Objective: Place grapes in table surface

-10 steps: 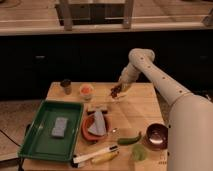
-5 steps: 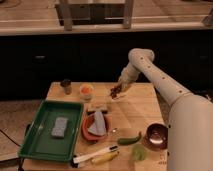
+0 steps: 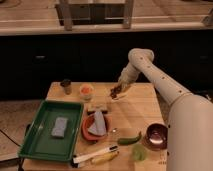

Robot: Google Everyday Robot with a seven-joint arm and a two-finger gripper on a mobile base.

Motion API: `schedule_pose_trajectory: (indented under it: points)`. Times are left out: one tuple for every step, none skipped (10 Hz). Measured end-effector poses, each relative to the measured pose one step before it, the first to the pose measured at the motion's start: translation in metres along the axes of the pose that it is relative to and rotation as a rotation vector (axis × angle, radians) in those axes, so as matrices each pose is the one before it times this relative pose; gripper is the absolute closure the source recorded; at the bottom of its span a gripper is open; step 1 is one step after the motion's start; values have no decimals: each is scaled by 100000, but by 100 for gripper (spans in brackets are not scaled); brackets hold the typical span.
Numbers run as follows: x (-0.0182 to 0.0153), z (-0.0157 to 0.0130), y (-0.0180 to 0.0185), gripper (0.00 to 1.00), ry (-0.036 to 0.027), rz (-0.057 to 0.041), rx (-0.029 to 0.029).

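The grapes (image 3: 116,92), a small dark reddish-brown bunch, hang at the tip of my gripper (image 3: 118,90) over the far middle of the tan wooden table surface (image 3: 135,112). The gripper is shut on the grapes and holds them well above the wood, close to the table's back edge. My white arm reaches in from the lower right and bends down to that spot.
A small dark cup (image 3: 65,86) and an orange-filled little bowl (image 3: 86,90) stand left of the grapes. A green tray (image 3: 35,145) holding a grey sponge (image 3: 60,127) fills the left. A red plate (image 3: 87,131), green pepper (image 3: 129,139), maroon bowl (image 3: 156,135) and banana (image 3: 102,159) lie in front.
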Motion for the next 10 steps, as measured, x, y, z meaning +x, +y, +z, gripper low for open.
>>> schedule_pose_trajectory:
  points:
    - [-26, 18, 99, 100, -63, -119, -122]
    - [-7, -36, 94, 100, -18, -129, -53]
    - [-57, 67, 95, 100, -120, -164, -206]
    - [21, 38, 123, 100, -61, -10, -161]
    - [-36, 68, 94, 100, -150, -44, -166]
    - [87, 322, 386, 100, -382, 189, -530]
    - [15, 337, 291, 100, -503, 263, -327]
    - [63, 246, 212, 100, -414, 329, -162]
    - [173, 1128, 741, 100, -1457, 1055, -552]
    - [163, 735, 442, 100, -852, 743, -346]
